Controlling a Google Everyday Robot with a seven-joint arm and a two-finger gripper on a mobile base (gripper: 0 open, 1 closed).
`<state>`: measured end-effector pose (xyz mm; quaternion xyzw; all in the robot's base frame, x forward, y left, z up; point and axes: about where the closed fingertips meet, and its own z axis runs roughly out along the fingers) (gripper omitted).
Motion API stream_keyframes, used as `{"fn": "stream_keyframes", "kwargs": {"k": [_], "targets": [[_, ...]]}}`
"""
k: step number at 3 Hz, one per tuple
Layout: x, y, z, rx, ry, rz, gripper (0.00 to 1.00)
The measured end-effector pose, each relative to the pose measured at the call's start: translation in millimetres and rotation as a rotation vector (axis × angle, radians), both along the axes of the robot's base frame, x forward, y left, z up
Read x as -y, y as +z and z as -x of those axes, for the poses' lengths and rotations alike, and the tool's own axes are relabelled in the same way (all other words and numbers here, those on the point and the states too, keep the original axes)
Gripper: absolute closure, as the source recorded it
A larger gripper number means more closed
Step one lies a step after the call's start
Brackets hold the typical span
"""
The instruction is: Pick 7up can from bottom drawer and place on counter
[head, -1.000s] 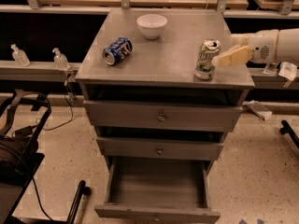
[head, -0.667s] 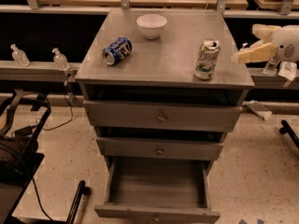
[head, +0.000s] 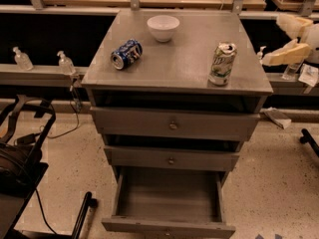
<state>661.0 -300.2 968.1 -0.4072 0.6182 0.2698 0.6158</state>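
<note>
The 7up can (head: 222, 63) stands upright on the counter (head: 179, 59), near its right front edge. The bottom drawer (head: 169, 195) is pulled open and its grey interior shows nothing inside. My gripper (head: 286, 41) is at the right edge of the view, beyond the counter's right side and apart from the can. Its pale fingers (head: 283, 55) are spread, with nothing between them.
A blue-and-white can (head: 126, 54) lies on its side on the counter's left part. A white bowl (head: 163, 27) sits at the back centre. Two small bottles (head: 65, 62) stand on a ledge to the left. A black frame (head: 25, 148) is on the floor at left.
My gripper has moved away from the 7up can and drawn back to the right, away from the counter. The can stays upright where it was.
</note>
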Motion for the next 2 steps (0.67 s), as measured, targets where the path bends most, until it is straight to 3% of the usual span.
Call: {"fn": "stream_keyframes", "kwargs": {"k": [2], "targets": [[-1.1, 6.7, 4.9, 0.026, 0.033, 0.0, 0.0]]}}
